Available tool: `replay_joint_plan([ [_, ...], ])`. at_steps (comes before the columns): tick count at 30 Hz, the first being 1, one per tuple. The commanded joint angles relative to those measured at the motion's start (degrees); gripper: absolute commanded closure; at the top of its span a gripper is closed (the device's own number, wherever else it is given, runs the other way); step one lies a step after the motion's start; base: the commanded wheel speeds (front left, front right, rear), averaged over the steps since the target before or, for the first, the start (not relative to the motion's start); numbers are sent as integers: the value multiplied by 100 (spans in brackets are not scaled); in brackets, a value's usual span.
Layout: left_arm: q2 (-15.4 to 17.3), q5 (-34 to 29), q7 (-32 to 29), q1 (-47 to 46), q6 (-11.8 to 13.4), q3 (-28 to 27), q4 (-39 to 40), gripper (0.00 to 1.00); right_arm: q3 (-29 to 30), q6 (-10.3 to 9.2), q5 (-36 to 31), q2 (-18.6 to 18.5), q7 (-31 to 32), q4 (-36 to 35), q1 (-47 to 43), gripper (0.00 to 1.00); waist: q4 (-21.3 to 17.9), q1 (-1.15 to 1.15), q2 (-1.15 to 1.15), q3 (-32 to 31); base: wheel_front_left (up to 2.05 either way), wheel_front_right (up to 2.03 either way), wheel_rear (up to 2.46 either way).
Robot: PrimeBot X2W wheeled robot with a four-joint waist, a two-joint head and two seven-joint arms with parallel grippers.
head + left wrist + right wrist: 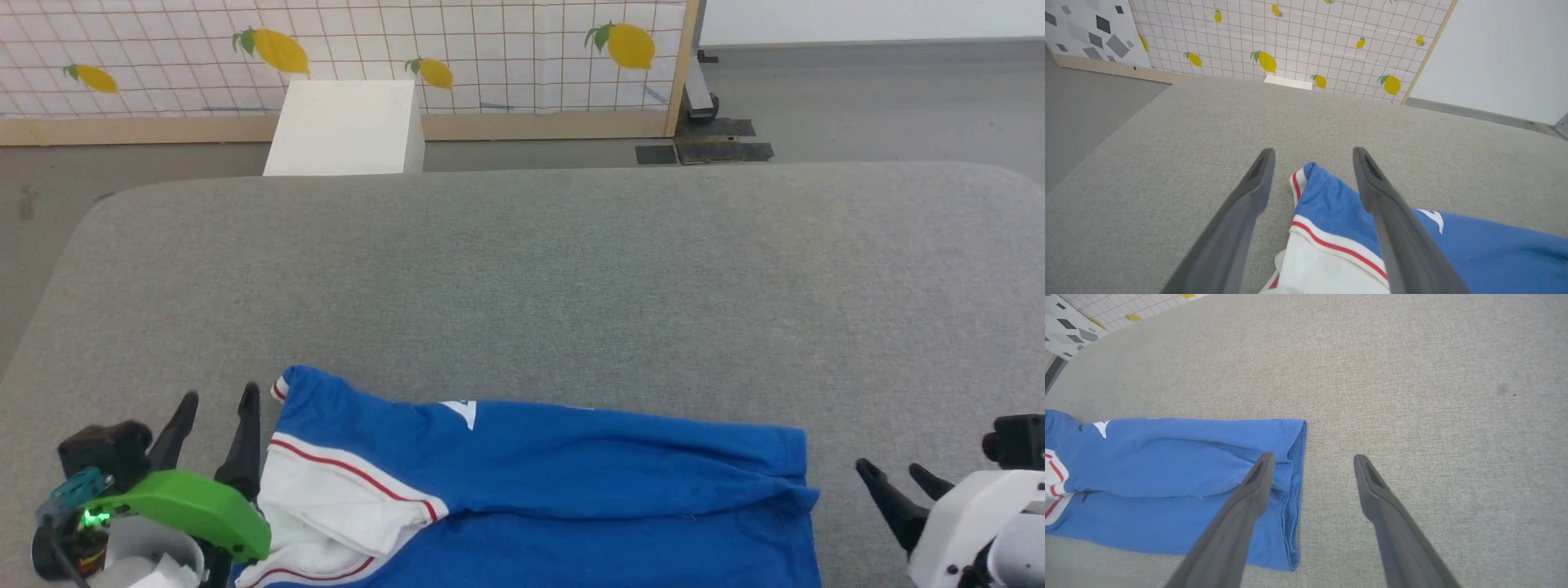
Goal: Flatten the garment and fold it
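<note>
Royal-blue soft jersey shirt with white sleeve and red-and-white striped trim lies doubled over lengthwise at the near edge of the grey fabric-covered counter. Left gripper: jaws wide open, empty, at the sleeve end. Right gripper: jaws wide open, empty, just beside the hem end.

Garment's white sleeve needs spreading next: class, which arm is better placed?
Likely left: its open jaws sit beside the garment at its white sleeve; the right arm holds its jaws past the hem.
</note>
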State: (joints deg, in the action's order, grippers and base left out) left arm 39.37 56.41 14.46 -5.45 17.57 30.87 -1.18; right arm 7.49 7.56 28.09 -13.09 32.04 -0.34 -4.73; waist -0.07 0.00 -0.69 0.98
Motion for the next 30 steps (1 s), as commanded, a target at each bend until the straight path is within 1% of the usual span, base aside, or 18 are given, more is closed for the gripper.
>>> replay_joint_plan([
  [1,-23,-278,44,-108,71,-35,75,0,88,-8,-23,-14,169,-52,-42,0,53,0,69,-11,0,0,0],
  [6,-222,-1197,51,-187,87,-243,393,0,230,-8,-3,-41,690,-26,54,0,198,0,69,33,0,0,0],
  [9,-370,-1702,52,-172,28,-369,587,0,196,-8,6,-32,869,91,215,0,288,0,69,90,0,0,0],
  [13,-534,-2091,52,-128,-114,-441,729,0,61,-8,47,-7,980,389,508,0,377,0,69,175,0,0,0],
  [19,-710,-2407,53,-158,-280,-509,819,0,-297,-8,150,43,1133,947,891,0,503,0,69,375,0,0,0],
  [23,-769,-2529,53,-161,-348,-569,816,0,-597,-8,238,97,1326,1351,894,0,565,0,69,465,0,0,0],
  [30,-845,-2573,53,-14,-337,-708,753,0,-987,-8,396,251,1765,1991,741,0,586,0,69,509,0,0,0],
])
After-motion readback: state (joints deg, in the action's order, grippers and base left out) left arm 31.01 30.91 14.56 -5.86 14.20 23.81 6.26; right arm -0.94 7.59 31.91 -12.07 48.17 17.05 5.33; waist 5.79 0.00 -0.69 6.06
